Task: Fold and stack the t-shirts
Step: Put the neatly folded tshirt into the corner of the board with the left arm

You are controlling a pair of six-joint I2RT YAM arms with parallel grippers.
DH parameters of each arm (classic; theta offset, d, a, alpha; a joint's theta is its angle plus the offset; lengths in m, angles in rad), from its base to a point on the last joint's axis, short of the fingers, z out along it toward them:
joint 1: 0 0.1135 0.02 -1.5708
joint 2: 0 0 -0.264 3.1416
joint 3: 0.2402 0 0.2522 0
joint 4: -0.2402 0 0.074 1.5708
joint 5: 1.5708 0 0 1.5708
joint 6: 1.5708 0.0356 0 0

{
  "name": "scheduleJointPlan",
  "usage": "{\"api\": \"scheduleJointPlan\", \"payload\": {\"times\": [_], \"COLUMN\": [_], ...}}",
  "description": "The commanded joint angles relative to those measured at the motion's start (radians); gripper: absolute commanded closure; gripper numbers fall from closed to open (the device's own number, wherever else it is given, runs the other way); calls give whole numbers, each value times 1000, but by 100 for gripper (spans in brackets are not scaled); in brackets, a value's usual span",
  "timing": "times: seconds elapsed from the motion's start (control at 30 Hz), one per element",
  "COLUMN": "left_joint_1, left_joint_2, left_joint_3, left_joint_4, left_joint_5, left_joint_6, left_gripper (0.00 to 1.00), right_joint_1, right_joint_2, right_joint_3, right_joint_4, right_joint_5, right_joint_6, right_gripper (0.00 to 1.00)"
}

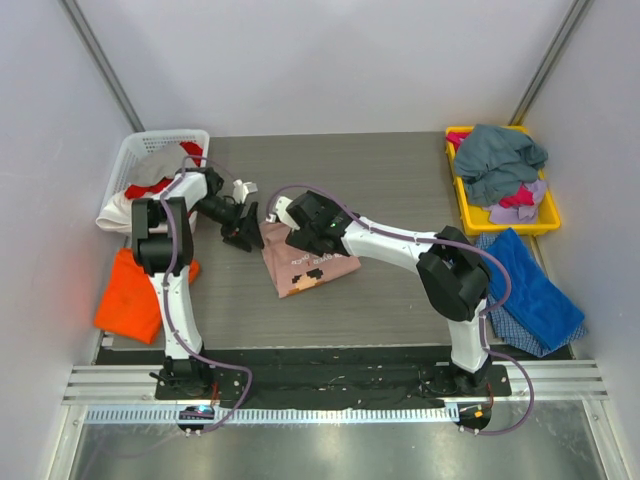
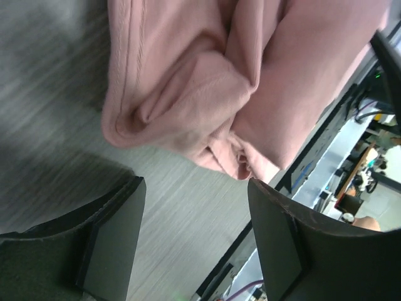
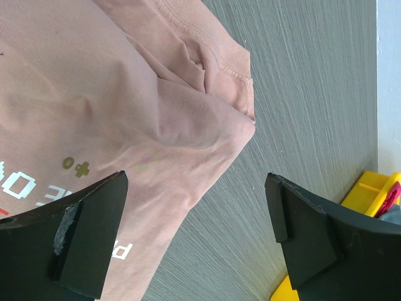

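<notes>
My left claw (image 2: 197,238) is released, its jaws spread wide with only bare desk (image 1: 400,180) between them. The pink shirt (image 1: 312,265) lies just past that claw's tips. Its near edge is bunched into soft rolls and folds, and nothing of it is caught.

My right claw (image 3: 199,235) is released too, jaws wide apart, hanging over the same shirt. One jaw sits above the printed side with its white lettering, the other above bare desk. A rounded corner of the fabric reaches into the gap. I cannot tell whether that claw touches the cloth.

From above, the left claw is at the left edge and the right claw over the far side of the pink shirt, which rests near the middle of the desk as a rough, rumpled rectangle, print up.

An orange shirt (image 1: 135,295) lies at the left edge beside my left arm. A white basket (image 1: 165,145) stands in the far left corner, with white and red cloth spilling out. A yellow bin (image 1: 548,215) at the far right holds a heaped grey-teal shirt (image 1: 500,160). Nearer than it, a blue shirt (image 1: 530,285) lies spread out.
</notes>
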Motion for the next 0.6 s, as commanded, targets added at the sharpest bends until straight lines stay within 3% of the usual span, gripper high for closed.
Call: {"api": "scheduleJointPlan", "payload": {"times": [0.0, 0.37, 0.57], "left_joint_1": [13, 7, -77], "left_joint_2": [38, 18, -54], "left_joint_3": [54, -73, -198], "left_joint_4": [-5, 159, 265], "left_joint_5": [79, 79, 26], "left_joint_6": [2, -119, -140], "left_gripper": [28, 20, 18], "right_joint_1": [-4, -4, -2], "right_joint_2": [-7, -1, 9], "right_joint_3": [0, -4, -2], "right_joint_4": [46, 46, 48], "right_joint_5": [0, -8, -11], "right_joint_6": [17, 24, 24], "right_gripper": [0, 0, 0]}}
